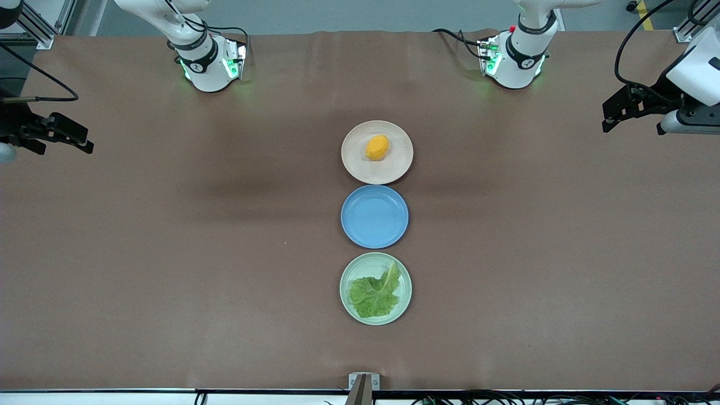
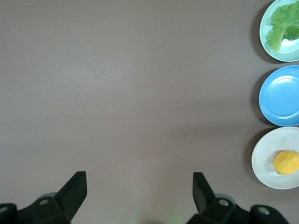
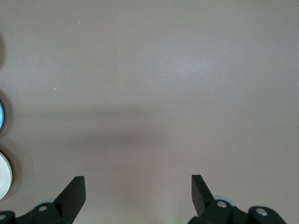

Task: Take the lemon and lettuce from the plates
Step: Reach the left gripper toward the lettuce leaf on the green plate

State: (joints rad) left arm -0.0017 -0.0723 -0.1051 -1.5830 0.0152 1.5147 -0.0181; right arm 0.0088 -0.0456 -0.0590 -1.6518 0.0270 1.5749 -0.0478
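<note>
Left end effector (image 2: 138,196) open, orange-yellow lemon (image 1: 377,147)

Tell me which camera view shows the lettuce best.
The front view: the whole lettuce shows, lying flat on the mint green plate. The left wrist view catches it at the picture's edge, partly cut off. The right wrist view shows none of it.

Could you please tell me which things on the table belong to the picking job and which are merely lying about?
Part of the job:
- small orange-yellow oval lemon on the round pale beige-pink plate
- crinkled green lettuce leaf on the round pale mint green plate

Lying about:
- round shallow blue plate, nothing on it, between those two plates
</note>
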